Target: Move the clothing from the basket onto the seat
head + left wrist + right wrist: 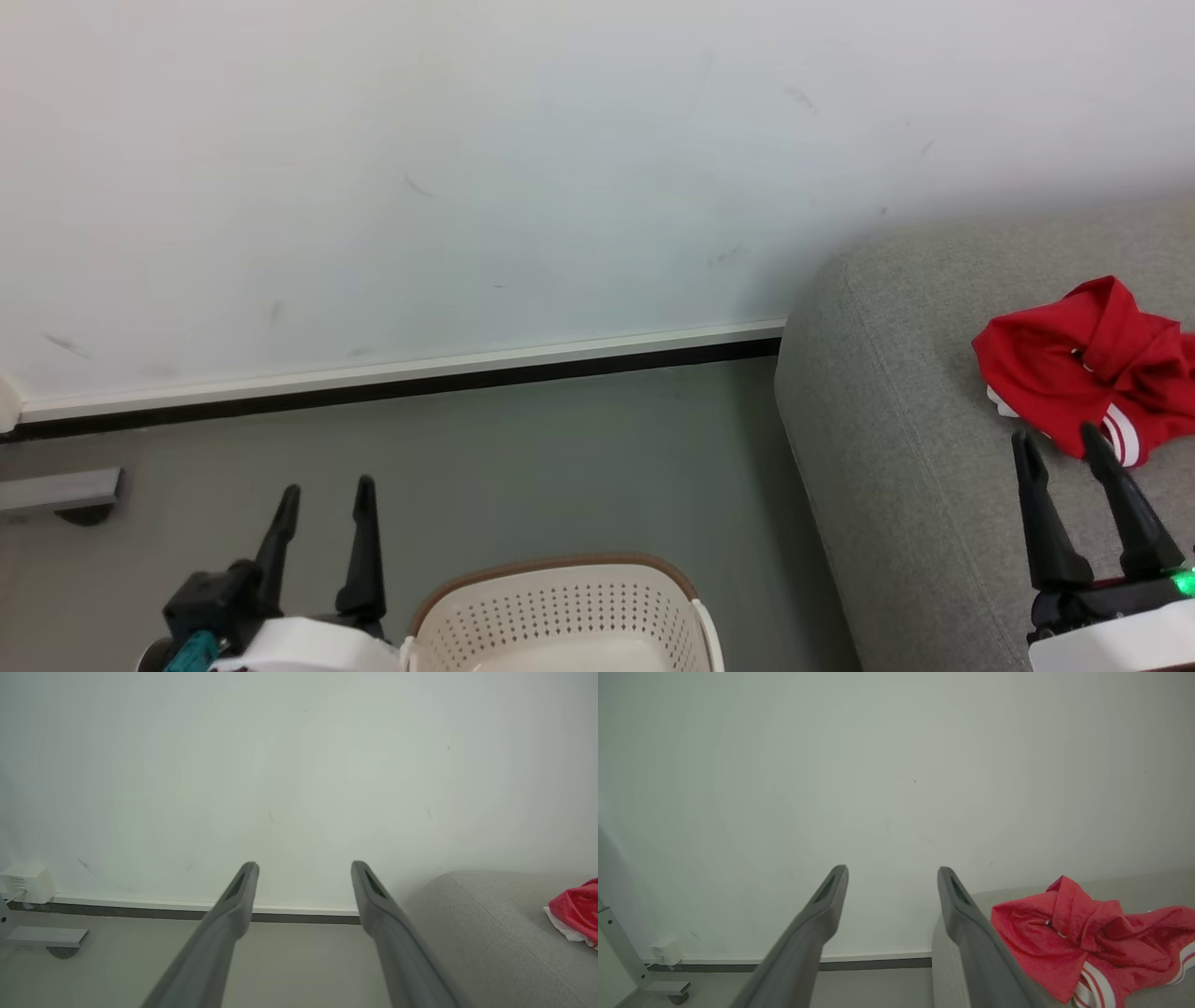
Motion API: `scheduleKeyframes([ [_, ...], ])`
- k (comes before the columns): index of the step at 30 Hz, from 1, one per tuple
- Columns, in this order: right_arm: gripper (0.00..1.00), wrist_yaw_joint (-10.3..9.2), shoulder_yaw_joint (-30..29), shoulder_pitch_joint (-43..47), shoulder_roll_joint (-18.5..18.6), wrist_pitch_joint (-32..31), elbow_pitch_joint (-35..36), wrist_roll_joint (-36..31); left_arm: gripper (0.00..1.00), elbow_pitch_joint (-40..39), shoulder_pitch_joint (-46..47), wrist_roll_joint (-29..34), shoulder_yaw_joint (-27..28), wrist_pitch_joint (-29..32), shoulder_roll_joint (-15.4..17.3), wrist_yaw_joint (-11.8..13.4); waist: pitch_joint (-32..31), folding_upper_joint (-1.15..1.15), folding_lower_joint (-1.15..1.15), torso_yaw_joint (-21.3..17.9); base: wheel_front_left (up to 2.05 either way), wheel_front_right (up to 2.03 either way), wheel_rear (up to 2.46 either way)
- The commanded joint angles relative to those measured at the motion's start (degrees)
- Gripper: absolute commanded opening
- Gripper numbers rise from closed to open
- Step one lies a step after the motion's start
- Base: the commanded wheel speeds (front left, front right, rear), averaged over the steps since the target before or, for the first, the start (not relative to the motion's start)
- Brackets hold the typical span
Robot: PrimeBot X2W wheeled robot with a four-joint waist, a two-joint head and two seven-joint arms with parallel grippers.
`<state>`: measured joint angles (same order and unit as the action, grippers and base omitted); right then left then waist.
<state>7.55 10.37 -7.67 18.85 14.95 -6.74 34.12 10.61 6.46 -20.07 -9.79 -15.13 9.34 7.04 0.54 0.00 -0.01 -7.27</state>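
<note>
Red fabric clothing (1074, 373) on grey woven-fabric upholstered seat (887, 448)
Cream perforated plastic basket (560, 597) stands on the floor (560, 448), left of the seat.

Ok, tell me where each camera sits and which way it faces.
Head view: high on the robot, looking forward and down at basket, floor and seat; left gripper and right gripper show, both open.
Left wrist view: along its own fingers toward the wall.
Right wrist view: along its fingers toward wall and seat corner.
All three share the red clothing on the seat.
</note>
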Motion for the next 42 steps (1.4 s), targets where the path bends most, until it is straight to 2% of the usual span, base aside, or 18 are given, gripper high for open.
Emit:
scheduleKeyframes([
  [1,1.0,-0.13,-0.79,1.44,-0.92,0.14,0.33,-0.36,1.0,-0.32,-1.59,1.01,1.22,-0.03,-0.43,0.11,-0.28,0.0,0.01,-0.08,0.0,0.0,0.0],
  [5,1.0,-0.13,-0.34,4.77,-3.96,0.14,-0.31,-1.99,1.0,0.44,-4.87,2.31,4.39,-0.03,-2.16,-0.86,-1.54,0.0,0.01,0.05,0.0,0.0,0.0],
  [9,1.0,-0.13,0.9,6.96,-5.35,0.14,-2.41,-4.15,1.0,1.46,-6.57,4.05,6.63,-0.03,-3.82,-2.35,-2.37,0.0,0.01,0.51,0.0,0.0,0.0],
  [20,1.0,-0.13,1.3,6.35,-5.94,0.14,-4.86,-7.58,1.0,3.92,-7.69,8.08,10.72,-0.03,-5.97,-5.95,-3.33,0.0,0.01,0.88,0.0,0.0,0.0],
  [31,1.0,-0.13,1.92,5.35,-6.04,0.14,-5.25,-8.2,1.0,4.88,-6.63,10.38,12.39,-0.03,-6.34,-6.73,-3.15,0.0,0.01,1.16,0.0,0.0,0.0],
  [42,1.0,-0.13,1.48,4.32,-5.49,0.15,-4.96,-8.1,1.0,4.63,-5.54,8.7,11.14,-0.03,-6.36,-6.15,-1.6,0.0,0.01,0.42,0.0,0.0,0.0],
])
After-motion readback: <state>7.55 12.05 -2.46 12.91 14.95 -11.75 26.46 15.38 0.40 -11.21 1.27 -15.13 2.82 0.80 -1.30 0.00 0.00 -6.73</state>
